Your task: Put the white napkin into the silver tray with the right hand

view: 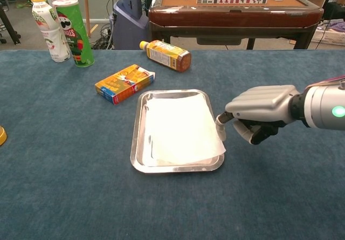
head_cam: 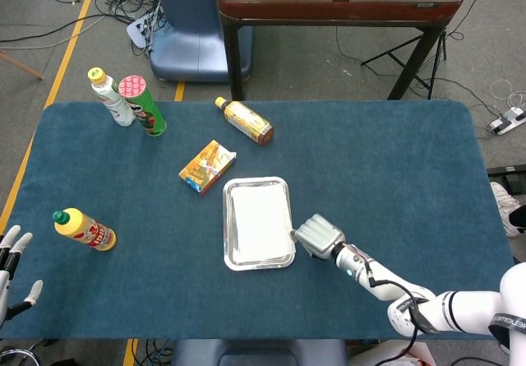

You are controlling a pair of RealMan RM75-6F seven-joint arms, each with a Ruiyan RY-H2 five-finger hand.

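Note:
The white napkin [head_cam: 261, 220] [view: 180, 127] lies flat in the silver tray [head_cam: 228, 226] [view: 136, 143], its right edge riding up over the tray's right rim. My right hand [head_cam: 319, 238] [view: 259, 110] sits just right of the tray with its fingers curled in. Its forefinger touches the napkin's right edge at the rim, and I see nothing held inside the hand. My left hand [head_cam: 12, 263] hangs at the table's near left corner with its fingers spread, holding nothing.
An orange box [head_cam: 207, 166] [view: 124, 82] lies just beyond the tray's far left corner. A brown bottle [head_cam: 244, 120] lies on its side further back. A green can [head_cam: 142, 105] and a white bottle [head_cam: 111, 97] stand far left. A yellow bottle [head_cam: 84, 228] lies near left.

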